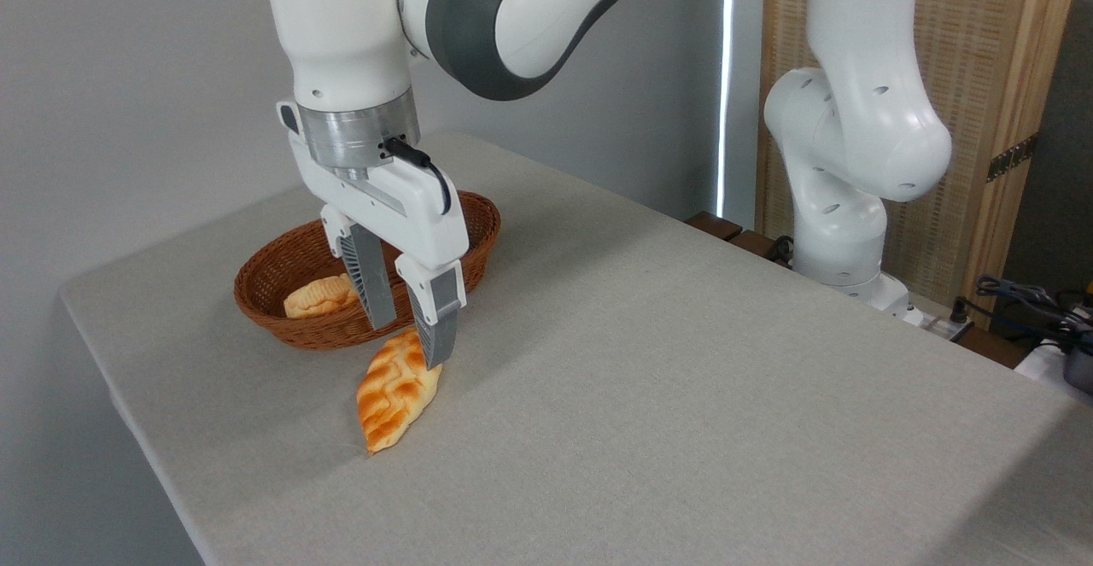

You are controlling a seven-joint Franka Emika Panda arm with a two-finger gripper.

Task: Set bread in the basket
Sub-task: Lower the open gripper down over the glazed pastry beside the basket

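bread: leaf-shaped pastry (395, 393), glossy orange-brown with a pale lattice, lying flat on the surface (649, 361) near its left front edge, just in front of the basket and outside it. Its far tip points toward the basket wall; whether the two touch, cannot tell.
basket: oval reddish-brown wicker basket (299, 327) toward the surface's back-left corner, upright, shallow.
other bread: a paler yellowish ridged piece (319, 296) already lies inside the basket at its left end; not the target.
why placed so: the bread sits close to the basket rim, so the move ahead looks like a short lift over the rim, judging from the layout.
fingers: the gripper (408, 335) has its fingers (437, 327) spread apart, well above the bread and not yet around it; the right one shows in front of the bread's upper right edge, the left one hangs in front of the basket wall. Nothing is held.
arm pose: wrist vertical, fingers pointing straight down, hand well above the surface; the forearm comes in from the upper right, the base stands off the surface's right back edge.
step judged: pre-grasp, closing on the bread not yet done.
risk judged: grasp could land near the pointed tip rather than mid-body, so the bread may pivot or slip when lifted.
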